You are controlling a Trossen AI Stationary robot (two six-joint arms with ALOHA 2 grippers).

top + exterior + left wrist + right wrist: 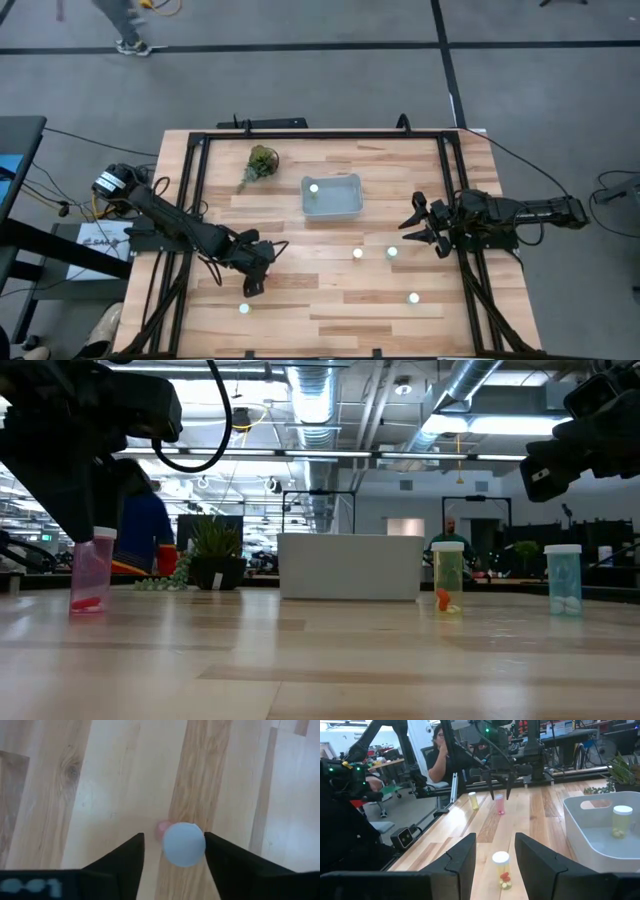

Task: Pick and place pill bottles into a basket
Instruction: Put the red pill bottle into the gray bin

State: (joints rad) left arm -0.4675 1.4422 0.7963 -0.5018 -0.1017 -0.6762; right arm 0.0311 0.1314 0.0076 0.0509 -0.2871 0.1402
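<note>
A pink pill bottle with a white cap [184,844] stands upright on the table near the near left [244,308]. My left gripper [174,837] is open and points down over it, one finger on each side of the cap and clear of it; the right wrist view shows the fingertips [492,795] just above the bottle [499,805]. My right gripper [495,837] is open at the table's right [415,228], level, facing a bottle with orange pills [501,869] just ahead. The pale basket [345,208] holds one bottle [313,188].
Three more bottles stand on the table [358,254], [393,252], [413,298]. A green sprig [260,163] lies left of the basket. A black metal frame [320,133] runs round the table. A person [440,750] sits beyond the table's left side.
</note>
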